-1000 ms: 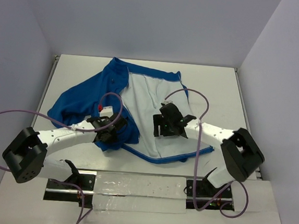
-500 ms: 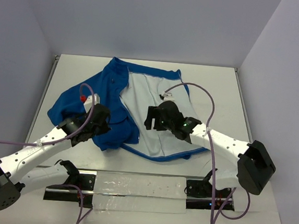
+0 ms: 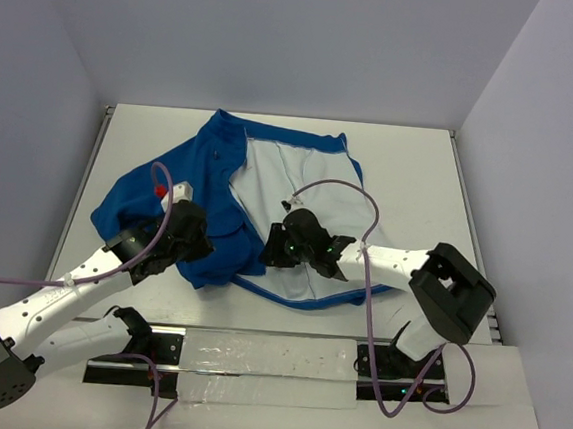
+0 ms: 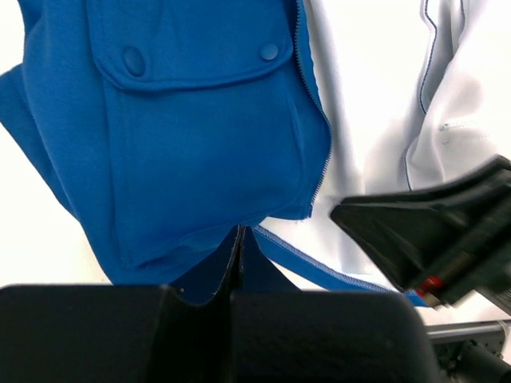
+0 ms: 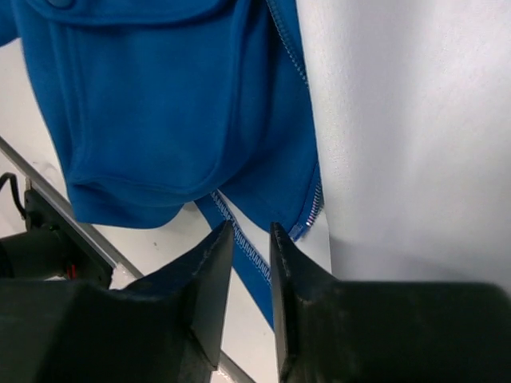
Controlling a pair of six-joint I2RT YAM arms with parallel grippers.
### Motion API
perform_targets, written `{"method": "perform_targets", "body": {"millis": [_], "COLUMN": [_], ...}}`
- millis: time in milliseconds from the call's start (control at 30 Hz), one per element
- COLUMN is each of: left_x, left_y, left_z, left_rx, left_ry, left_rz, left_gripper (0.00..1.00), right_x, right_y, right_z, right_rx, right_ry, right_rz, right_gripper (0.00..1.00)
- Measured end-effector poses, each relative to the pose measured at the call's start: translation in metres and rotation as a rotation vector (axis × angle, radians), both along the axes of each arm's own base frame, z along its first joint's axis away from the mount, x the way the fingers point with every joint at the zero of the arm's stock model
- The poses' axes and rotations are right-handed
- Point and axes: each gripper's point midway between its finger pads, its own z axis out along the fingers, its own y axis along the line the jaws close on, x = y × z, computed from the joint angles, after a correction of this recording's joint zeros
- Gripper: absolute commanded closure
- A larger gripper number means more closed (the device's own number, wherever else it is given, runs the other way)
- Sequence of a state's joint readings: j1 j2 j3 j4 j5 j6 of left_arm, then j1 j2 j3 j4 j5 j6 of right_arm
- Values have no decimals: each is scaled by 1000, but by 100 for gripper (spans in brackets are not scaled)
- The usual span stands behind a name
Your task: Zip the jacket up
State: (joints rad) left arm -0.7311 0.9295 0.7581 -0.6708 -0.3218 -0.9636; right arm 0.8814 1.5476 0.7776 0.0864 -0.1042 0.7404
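Note:
The royal-blue jacket [image 3: 216, 163] lies open on the table with its white lining [image 3: 299, 191] facing up. Its left front panel, with a buttoned pocket [image 4: 200, 120], is folded over, and the zipper edge [image 4: 317, 144] runs down its right side. My left gripper [image 3: 195, 247] is shut and empty, its tips [image 4: 238, 233] over the panel's lower edge. My right gripper [image 3: 275, 254] is open by a narrow gap [image 5: 251, 231] just above the blue hem [image 5: 239, 231], close to the zipper's lower end [image 5: 313, 209]. It also shows in the left wrist view [image 4: 431, 231].
The white table [image 3: 420, 176] is bounded by grey walls at the back and both sides. A metal rail [image 3: 264, 353] with the arm bases runs along the near edge. Purple cables [image 3: 339, 186] loop above both arms.
My right gripper has moved left and nearer, from over the lining to the zipper's lower end. My left gripper has risen higher above the blue panel.

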Motion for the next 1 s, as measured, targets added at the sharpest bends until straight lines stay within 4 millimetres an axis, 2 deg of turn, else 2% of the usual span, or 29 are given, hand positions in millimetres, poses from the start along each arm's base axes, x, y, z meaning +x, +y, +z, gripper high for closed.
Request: {"method": "perform_targets", "body": {"millis": [67,167,333,400,467,600,800,900,1000], "left_x": [-1,0,1,1,1,1,1,0,-5], "left_y": [-2,-4,-10,-12,-14,-17,-23,-28,-37], "left_z": [0,1,4,5,6,8,12,9,3], "left_rx": [-7,-16,-44,-55,-62,-76,-107,-132,-174], "left_ry": [3,2,-5,-6,-7,-9,-21,-18,2], "left_rz": [-5,-10,-25,-30,-35,-45,-61,-81,-109], "left_gripper": [100,98,88,77,69,61,57,56,55], "right_x": [0,-1,3,4,8,15,17,18,18], "right_y": [2,2,-6,-9,-7,0,5,8,8], "right_z": [-7,-16,-33,-39,-41,-41,-42,-43,-44], "right_rx": [-4,-14,-72,-94,-105,-103,-92,-88,-92], "right_ry": [17,37,51,56,56,45,44,45,43], "right_rz": [0,-9,-50,-60,-67,-69,-58,-53,-47], "right_gripper": [53,41,40,40,40,43,49,62,84]}}
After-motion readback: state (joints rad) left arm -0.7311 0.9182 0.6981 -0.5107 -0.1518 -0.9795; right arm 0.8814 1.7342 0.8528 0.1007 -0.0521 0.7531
